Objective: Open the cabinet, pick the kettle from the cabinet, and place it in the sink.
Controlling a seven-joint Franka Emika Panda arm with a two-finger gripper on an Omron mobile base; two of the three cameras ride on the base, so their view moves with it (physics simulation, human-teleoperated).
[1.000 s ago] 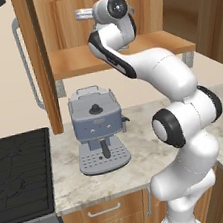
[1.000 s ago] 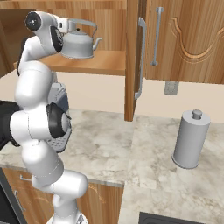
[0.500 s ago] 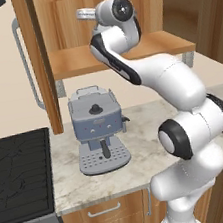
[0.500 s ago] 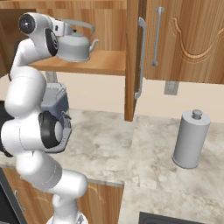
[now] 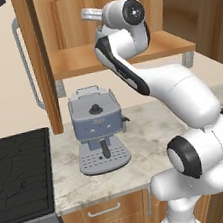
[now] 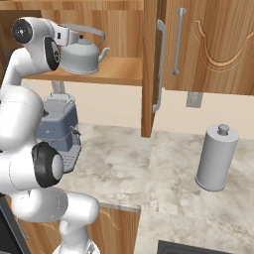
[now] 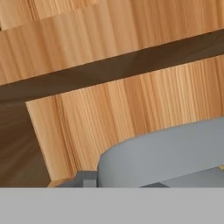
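Fingers hidden behind the white wrist in both base views. Left side of the squat silver-grey metal kettle (image 6: 83, 55) covered by the arm in the right base view; left base view hides it mostly behind the arm. Hand view cuts the kettle's arched grey handle (image 7: 166, 151) at the right and bottom edges. Black sink basin (image 6: 196, 247) cut by the bottom edge, black stovetop (image 5: 19, 175) by the left edge

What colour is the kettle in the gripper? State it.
Silver-grey metal, the kettle shows best in the right base view, held in the gripper.
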